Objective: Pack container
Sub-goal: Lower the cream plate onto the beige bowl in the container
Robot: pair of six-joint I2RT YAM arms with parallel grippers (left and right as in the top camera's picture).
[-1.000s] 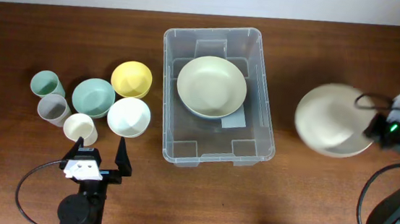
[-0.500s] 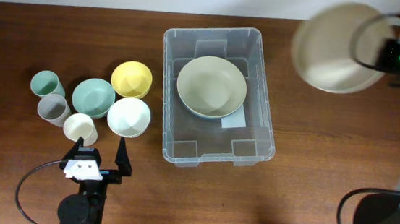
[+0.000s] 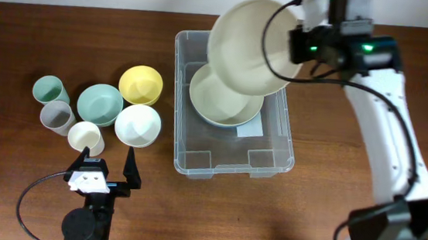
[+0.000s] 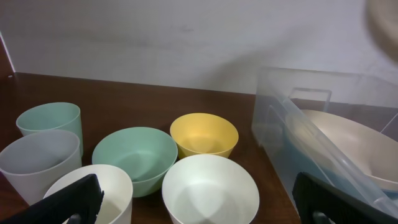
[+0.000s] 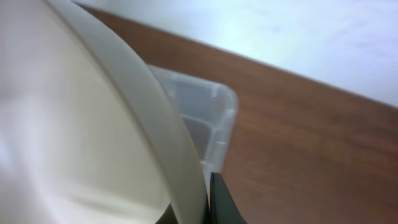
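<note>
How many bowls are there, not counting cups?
6. A raised cream bowl in the right pincer above the container; a second cream bowl inside it; yellow bowl, teal bowl, white bowl on the table to its left. A blue bowl is mostly hidden under the cream one in the container.

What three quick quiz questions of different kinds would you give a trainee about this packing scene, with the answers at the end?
1. True or false: the left tool is shut on a cup.
2. What does the right tool hold over the container? A) a yellow bowl B) a large cream bowl C) a grey cup
3. How many bowls already lie inside the container?
Key: 1 false, it stands open and empty. 2 B. 3 two, a pale bowl in a blue one.
</note>
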